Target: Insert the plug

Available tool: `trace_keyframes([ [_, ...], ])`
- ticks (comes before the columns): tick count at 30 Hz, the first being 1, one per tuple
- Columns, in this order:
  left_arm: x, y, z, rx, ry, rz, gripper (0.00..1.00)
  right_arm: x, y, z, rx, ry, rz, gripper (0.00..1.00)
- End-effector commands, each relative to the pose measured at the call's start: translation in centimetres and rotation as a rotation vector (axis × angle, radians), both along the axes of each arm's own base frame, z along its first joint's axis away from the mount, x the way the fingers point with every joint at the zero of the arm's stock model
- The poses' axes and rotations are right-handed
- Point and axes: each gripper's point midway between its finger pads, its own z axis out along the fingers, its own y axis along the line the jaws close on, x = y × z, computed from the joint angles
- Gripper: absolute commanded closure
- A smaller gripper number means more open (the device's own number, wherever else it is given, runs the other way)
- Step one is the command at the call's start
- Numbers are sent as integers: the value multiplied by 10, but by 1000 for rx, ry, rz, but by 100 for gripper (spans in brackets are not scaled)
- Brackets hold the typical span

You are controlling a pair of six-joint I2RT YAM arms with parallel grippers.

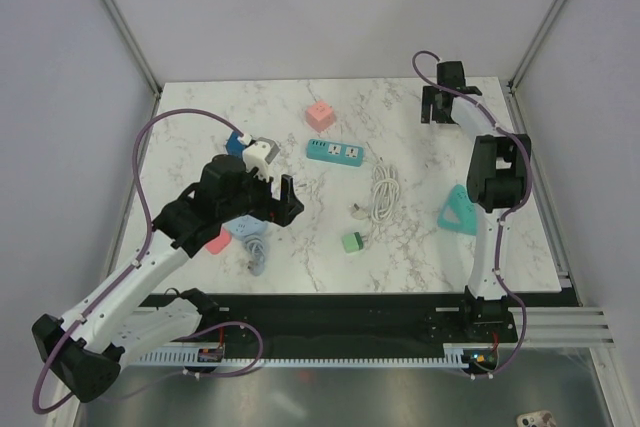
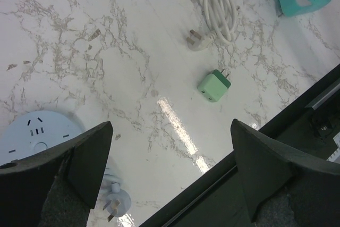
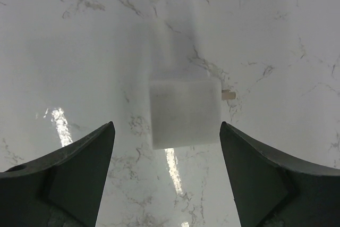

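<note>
Right pincer [image 3: 167, 126] over the far right corner of the marble worktop [image 1: 420, 257]: I have its jaws spread wide, clear on both sides of a white block plug [image 3: 185, 112]. The plug lies flat beneath them, with a small prong [image 3: 228, 95] poking from its right face in the wrist view. Nothing is gripped. My left pincer [image 2: 171, 126], equally wide and holding nothing, hovers above the near left part of the worktop. A pale blue round socket [image 2: 34, 134] is partly hidden under one of its fingers. Ahead of it lie a green adapter [image 2: 214, 86] and a coiled white cable [image 2: 218, 1], whose own plug end rests near the adapter but apart from it. A teal power strip [image 1: 335, 152] sits near the middle of the worktop, well apart from the white block plug. A pink cube [image 1: 320, 115] lies just beyond the strip, and a teal triangular piece [image 1: 457, 210] lies toward the right edge.
</note>
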Motion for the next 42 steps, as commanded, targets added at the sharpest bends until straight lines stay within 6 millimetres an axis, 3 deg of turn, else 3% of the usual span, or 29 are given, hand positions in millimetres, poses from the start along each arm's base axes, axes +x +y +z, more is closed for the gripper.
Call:
trace_keyframes([
  [1,11,-1,10,8,-66,-6,0,11,-11,7,-48,-7,47,12],
  [11,8,-7,12,-16,-66,-31,1,11,-20,-22,-35,52,80,18],
  [14,6,-9,14,-19,-81,-63,1,12,-18,-23,-18,51,86,24],
  [16,4,-13,17,-36,-93,-89,2,13,-16,-19,-4,39,85,38],
  [18,4,-15,17,-45,-97,-94,3,14,-7,-8,39,19,110,55],
  [21,8,-16,9,-27,-83,-94,4,10,13,21,168,-33,102,69],
  [22,10,-18,5,-13,-63,-95,4,1,35,19,292,-21,137,72],
  [23,11,-19,5,-12,-55,-95,4,-2,49,47,357,-73,166,75],
  [24,11,-19,7,-12,-55,-96,4,-8,63,58,434,-89,198,81],
  [25,13,-20,11,-16,-63,-93,4,-32,86,47,557,-42,246,84],
  [26,13,-20,18,-26,-83,-94,4,-35,105,90,644,-145,280,86],
  [27,14,-20,25,-36,-106,-92,2,-47,119,99,699,-162,316,88],
  [28,16,-20,34,-48,-134,-88,1,-74,131,83,758,-115,322,89],
  [29,19,-21,48,-70,-180,-86,0,-90,158,129,851,-203,427,89],
  [30,21,-22,56,-81,-208,-90,0,-105,170,138,906,-210,462,90],
  [31,24,-22,68,-91,-249,-87,0,-130,181,126,967,-166,475,90],
  [32,28,-25,82,-112,-303,-86,0,-150,200,167,1055,-232,568,90],
  [33,26,-30,89,-120,-352,-139,0,-166,210,177,1101,-230,609,91],
  [34,25,-33,93,-84,-439,-212,0,-189,224,171,1149,-190,640,91],
  [35,23,-37,97,-76,-514,-268,0,-211,236,203,1191,-250,759,91],
  [36,14,-43,106,-115,-609,-333,0,-228,245,213,1257,-230,778,91],
  [37,11,-44,110,-84,-720,-392,0,-247,252,209,1302,-197,799,91],
  [38,6,-46,113,-92,-781,-425,0,-270,265,231,1324,-234,910,90],
  [39,0,-46,109,-96,-823,-456,0,-286,270,239,1379,-192,923,90],
  [40,-1,-47,123,-104,-912,-457,0,-300,277,237,1403,-166,942,90],
  [42,-9,-49,127,-116,-955,-503,0,-321,278,261,1449,-199,985,90],
])
